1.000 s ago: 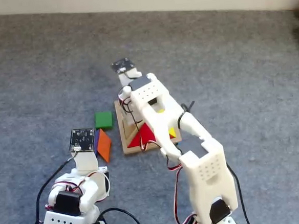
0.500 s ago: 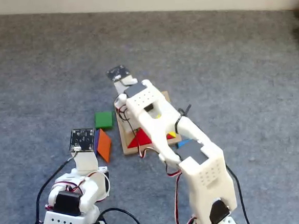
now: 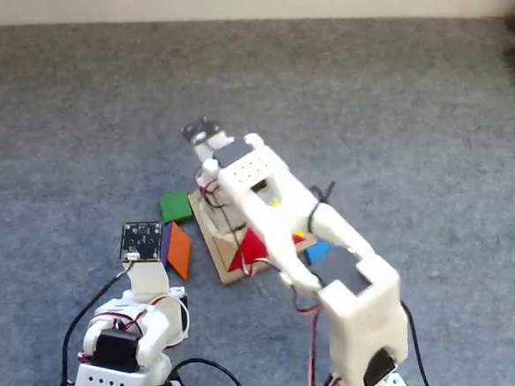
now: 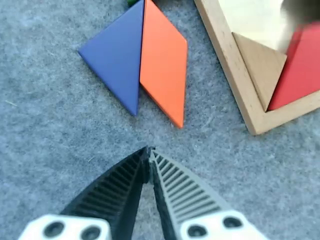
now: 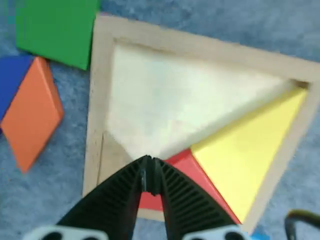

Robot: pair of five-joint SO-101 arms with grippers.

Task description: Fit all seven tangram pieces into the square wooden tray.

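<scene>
Right arm (image 3: 266,184) hiding much of the wooden tray (image 5: 95,100) from above, green square (image 5: 55,30), orange parallelogram (image 4: 162,62) and dark blue triangle (image 4: 117,55) just outside the tray, red triangle (image 5: 197,175), yellow triangle (image 5: 245,155) and plain wood triangle (image 4: 260,62) inside it, right gripper (image 5: 149,159) closed, empty, over the tray, left gripper (image 4: 149,150) closed, empty, near it.

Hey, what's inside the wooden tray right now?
Inside the tray lie a red triangle, a yellow triangle and a wood-coloured triangle in one corner; the rest seen is bare wooden base. The right gripper covers part of the red triangle.
</scene>
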